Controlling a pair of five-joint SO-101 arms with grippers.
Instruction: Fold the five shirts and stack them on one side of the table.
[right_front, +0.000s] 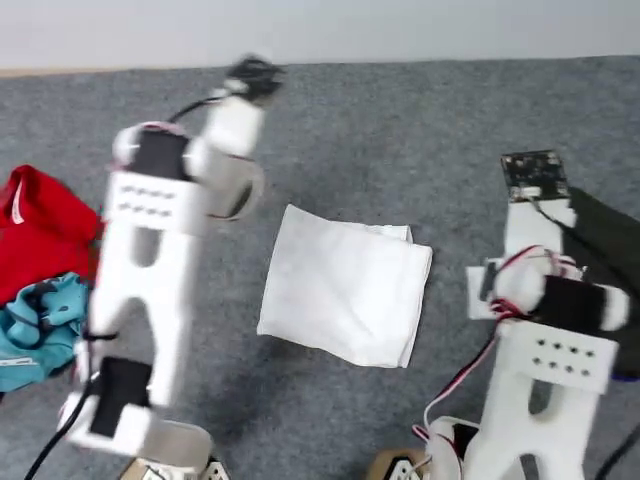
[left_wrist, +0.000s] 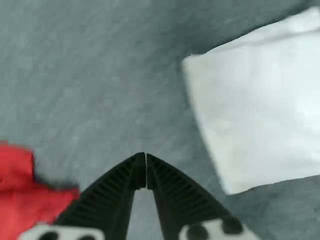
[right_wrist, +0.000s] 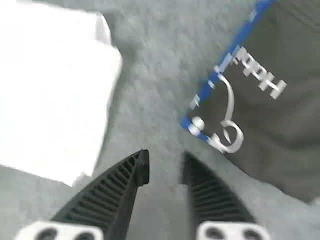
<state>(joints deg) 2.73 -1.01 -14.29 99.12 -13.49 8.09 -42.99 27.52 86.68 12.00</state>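
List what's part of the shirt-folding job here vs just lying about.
Job:
- white shirt, folded, mid-table
- red shirt, crumpled
- teal shirt, crumpled, beside the red one
- dark shirt, at the opposite edge

Lying about:
- grey table cover

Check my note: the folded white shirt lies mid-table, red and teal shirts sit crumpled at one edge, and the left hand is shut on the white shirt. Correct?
Not quite. The left hand is shut, but on nothing: the left wrist view shows it over bare grey table, apart from the white shirt. The rest of the note stands.
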